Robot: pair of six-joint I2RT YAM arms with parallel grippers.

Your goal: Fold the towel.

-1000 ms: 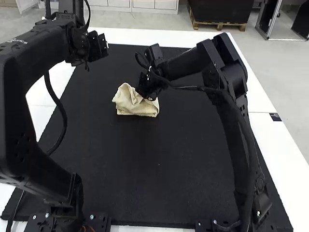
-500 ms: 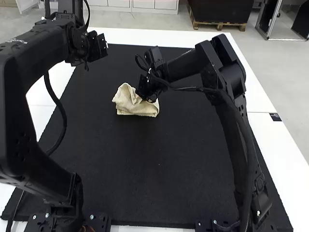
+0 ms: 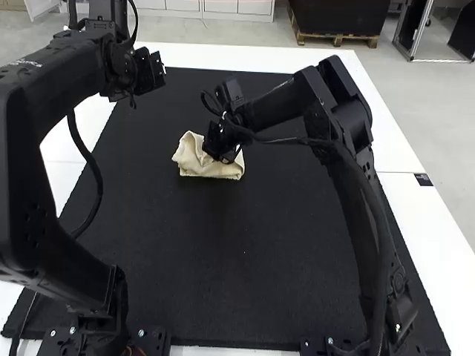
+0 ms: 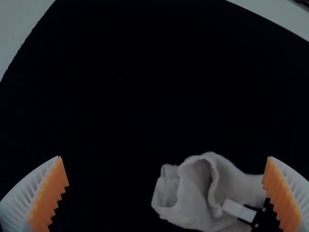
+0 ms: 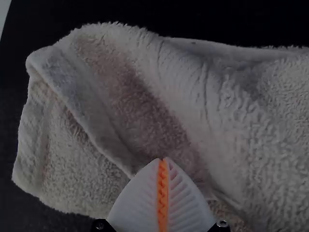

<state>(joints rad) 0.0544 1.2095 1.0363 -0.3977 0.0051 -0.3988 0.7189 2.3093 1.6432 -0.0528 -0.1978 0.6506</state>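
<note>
Left gripper (image 4: 164, 157): its fingers stand wide apart with nothing between them. In the high view we see it up and to the left of the towel (image 3: 211, 171), well apart from it.
Towel: it lies on the black mat (image 3: 223, 252) over the tabletop (image 3: 185, 58), beyond the middle, in a small, thick, folded bundle with an uneven left end.
Feel of the cloth: we judge it light, limp and fuzzy, so it should grip well against our pads and not break. The layers may drag one another along, and a hard tug could undo the bundle.
Hem (image 5: 72, 96): it runs slantwise beside a hollow (image 5: 140, 111) in the top layer. We think it makes a firmer pinch than the fluffy middle.
Right gripper (image 5: 163, 159): its fingers are together, tips at the cloth by the end of that hem. We cannot tell whether a bit of towel is nipped between them.
Best hold: to turn a layer, we would open the fingers, straddle its edge and pinch shallowly; to move the bundle, we would take all the layers.
Right side of the towel: it looks fuller and flatter, and we would leave it lying as the anchor.
</note>
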